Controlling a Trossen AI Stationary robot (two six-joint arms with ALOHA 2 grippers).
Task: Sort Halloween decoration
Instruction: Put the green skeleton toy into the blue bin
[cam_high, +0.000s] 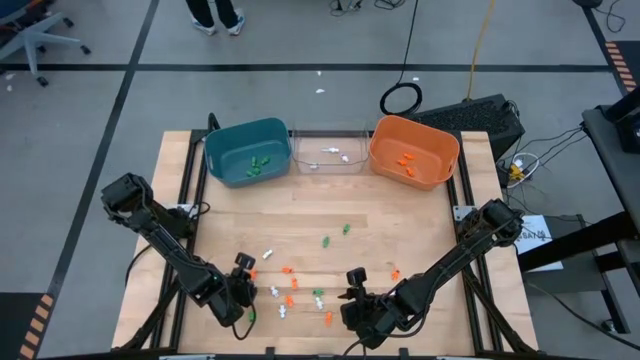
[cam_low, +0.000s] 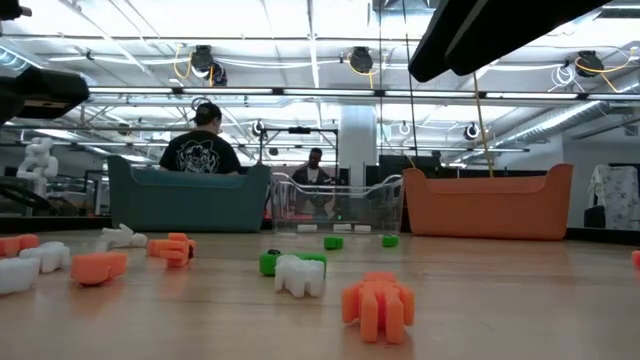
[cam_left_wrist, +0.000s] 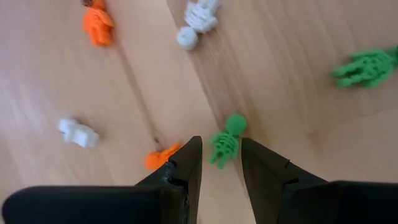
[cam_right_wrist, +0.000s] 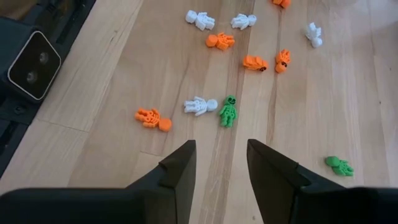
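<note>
The Halloween decoration is a scatter of tiny orange, green and white skeleton trinkets on the wooden table (cam_high: 420, 230), most of them near its front edge. My left gripper (cam_high: 247, 306) points steeply down over the front left. Its open fingers (cam_left_wrist: 222, 152) stand on either side of a green skeleton (cam_left_wrist: 226, 142) that lies flat on the wood. An orange trinket (cam_left_wrist: 160, 158) is half hidden behind one finger. My right gripper (cam_high: 347, 300) hangs open and empty (cam_right_wrist: 221, 149) above the wood, short of another green skeleton (cam_right_wrist: 228, 111). My left gripper comes slanting from above, with one finger (cam_left_wrist: 189, 162) on each side of the green skeleton's legs (cam_left_wrist: 219, 158). The skeleton's head (cam_left_wrist: 235, 122) lies on the table beyond the tips. I cannot tell whether either finger touches it.
Along the far edge stand a teal bin (cam_high: 247, 152), a clear bin (cam_high: 328, 150) and an orange bin (cam_high: 413, 150), each holding a few trinkets. Loose trinkets (cam_high: 290, 298) lie between the two grippers and at mid-table (cam_high: 335, 236). People show in the room beyond (cam_low: 200, 145).
</note>
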